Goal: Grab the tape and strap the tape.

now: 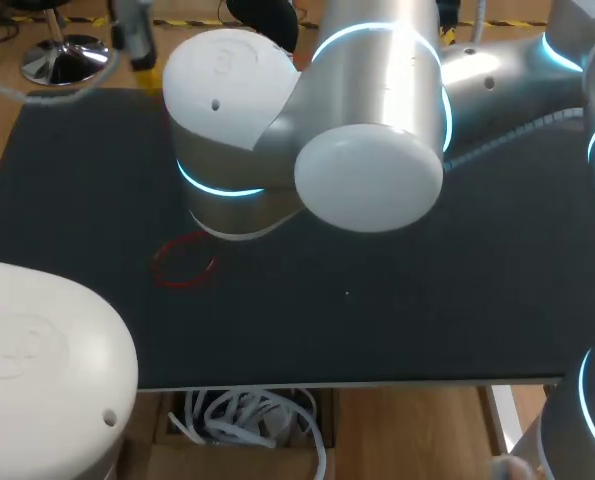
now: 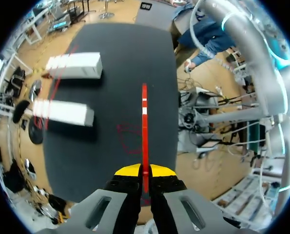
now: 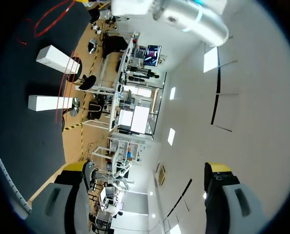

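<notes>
The left jaws are pressed narrow, their yellow fingertips [image 2: 127, 170] pinching the near end of the tape [image 2: 145, 141] from both sides. The tape is a thin red strip with a pale patch partway along. It runs straight out from the jaws at twelve o'clock, over the dark counter [image 2: 115, 58].

Farther out on the counter are two long white boxes, well apart from the tape. The nearer box [image 2: 67, 112] is at about ten o'clock from the left jaws and the farther box [image 2: 76, 66] at about eleven. Thin red lines cross one end of each. At about one o'clock the silver right arm [image 2: 252, 53] rises beside the counter's edge.

The right jaws stand wide open with nothing between them, and one yellow fingertip [image 3: 76, 166] is well apart from the other. They point away from the counter. Seen from them, the same two boxes are off at ten and eleven o'clock, each ringed by a thin red line.

From the head view, a red loop [image 1: 160, 270] lies flat on the counter toward eight o'clock of its middle. It is partly under the right arm's big joints, which come in from about two o'clock and cover much of the counter's middle. The left arm [image 1: 37, 350] fills the seven o'clock corner.
</notes>
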